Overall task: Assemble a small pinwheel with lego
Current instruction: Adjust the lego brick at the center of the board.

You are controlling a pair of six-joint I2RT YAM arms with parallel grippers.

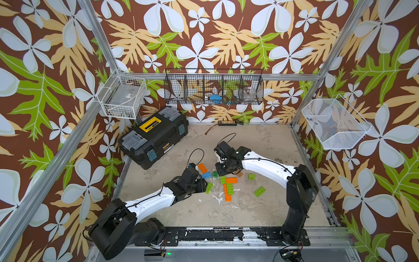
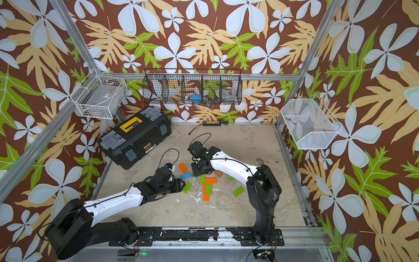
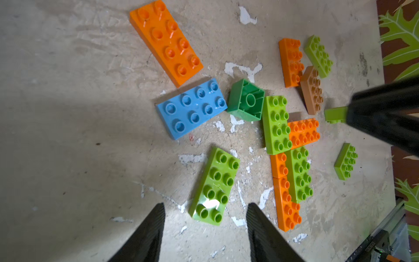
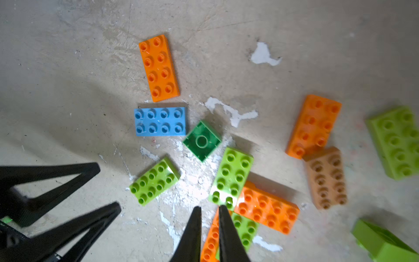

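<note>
No words or numbers can be read here. The black toolbox (image 1: pixel 154 137) has a yellow label (image 1: pixel 148 126) on its lid and a small yellow tag (image 1: pixel 166 147) on its front, below the label. The print on both is too small to read.

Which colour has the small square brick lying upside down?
Dark green: the square plastic brick, best seen in the left wrist view.
</note>
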